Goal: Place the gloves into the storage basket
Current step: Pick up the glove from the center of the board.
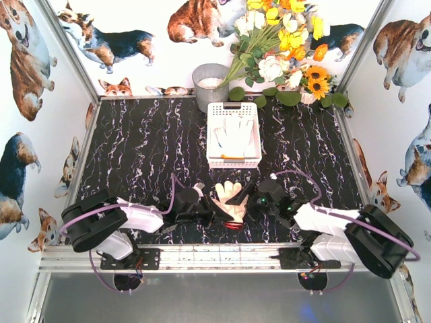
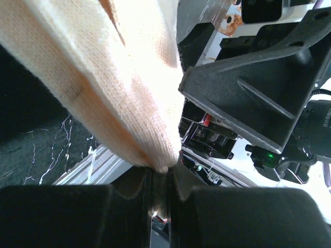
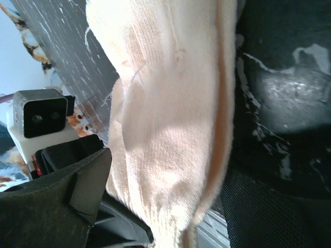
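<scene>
I see the marbled table (image 1: 135, 155) carrying 1 basket (image 1: 234, 162) at 12 o'clock, 1 bucket (image 1: 202, 94) at 11, flowers (image 1: 283, 60) at 1.

The glove (image 2: 129, 103) in my left claw (image 2: 161, 181) is showing soft, matt cream knit cloth, slightly fuzzy. My claw's black plastic is looking dull and smooth. The table (image 1: 148, 155) is gleaming like glossy black marble. The basket (image 1: 233, 165) is looking like smooth white plastic, the bucket (image 1: 205, 94) dull grey metal.

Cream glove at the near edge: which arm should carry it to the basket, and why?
Left: the left gripper is shut on the glove, while the right gripper is open.
</scene>
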`<state>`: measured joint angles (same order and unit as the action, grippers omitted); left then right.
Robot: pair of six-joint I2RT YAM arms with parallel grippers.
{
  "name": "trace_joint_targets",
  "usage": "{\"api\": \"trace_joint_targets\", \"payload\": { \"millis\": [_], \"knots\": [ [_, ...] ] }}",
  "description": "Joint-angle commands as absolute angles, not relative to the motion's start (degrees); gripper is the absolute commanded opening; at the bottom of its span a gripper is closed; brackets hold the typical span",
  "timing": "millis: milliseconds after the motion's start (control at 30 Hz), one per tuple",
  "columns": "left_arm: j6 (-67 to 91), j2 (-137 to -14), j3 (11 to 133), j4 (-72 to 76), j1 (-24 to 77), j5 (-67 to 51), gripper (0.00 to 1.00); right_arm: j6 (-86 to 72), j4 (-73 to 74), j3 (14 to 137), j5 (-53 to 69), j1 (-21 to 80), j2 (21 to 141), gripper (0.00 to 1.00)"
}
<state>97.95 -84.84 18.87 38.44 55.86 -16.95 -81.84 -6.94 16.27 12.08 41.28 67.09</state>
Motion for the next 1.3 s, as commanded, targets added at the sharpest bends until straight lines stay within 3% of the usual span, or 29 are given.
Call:
{"api": "trace_joint_targets", "payload": {
  "millis": [0,633,1267],
  "knots": [
    [98.4,-84.59,18.77,42.35,55.38,-18.02,0.0,-85.73,-18.96,14.47,11.12,41.22,70.93,0.81],
    [95.8,-83.22,20.29,40.57,55.37,-21.0,0.0,-84.9,-20.48,15.07,3.44,41.22,70.82,0.7],
    [91.32,-80.36,22.59,34.18,55.37,-23.48,0.0,-86.88,-27.22,15.69,7.82,41.07,71.46,0.34]
  ]
}}
